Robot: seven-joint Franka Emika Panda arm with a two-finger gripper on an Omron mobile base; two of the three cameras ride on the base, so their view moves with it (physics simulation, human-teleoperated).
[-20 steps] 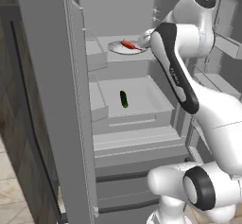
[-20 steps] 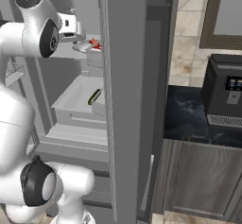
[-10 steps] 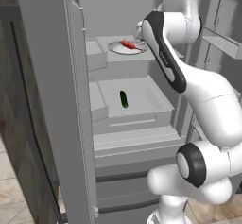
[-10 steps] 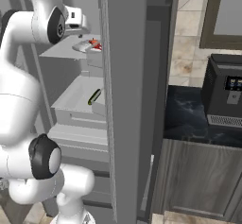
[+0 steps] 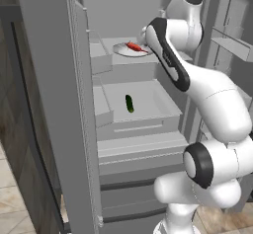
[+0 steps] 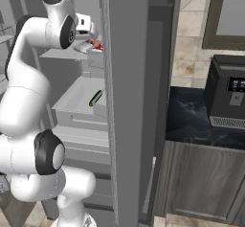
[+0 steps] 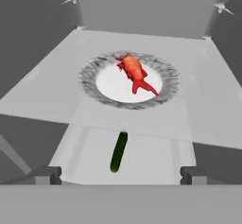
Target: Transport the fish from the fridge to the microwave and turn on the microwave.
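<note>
The fish (image 7: 135,72), small and red-orange, lies on a white round plate (image 7: 90,83) on an upper shelf of the open light-grey fridge (image 5: 49,80). I also see the fish (image 5: 133,46) on the plate (image 5: 121,51) from the left base view, and the fish (image 6: 97,44) from the right base view. My gripper (image 7: 120,176) hangs in front of and above the shelf's front edge. It is open, nothing sits between its fingertips (image 7: 47,173), and it is short of the fish. The microwave is out of view.
A dark green cucumber-like item (image 5: 129,103) lies in the grey tray one shelf below the plate. Door bins (image 5: 232,45) stand to the right of the arm. A black machine (image 6: 227,96) sits on the dark counter (image 6: 191,120) beside the fridge.
The arm's upper links have leaned in toward the fridge, and the lower joint stands higher. The hand stays near the plate with its jaws still open. The fish has not moved.
</note>
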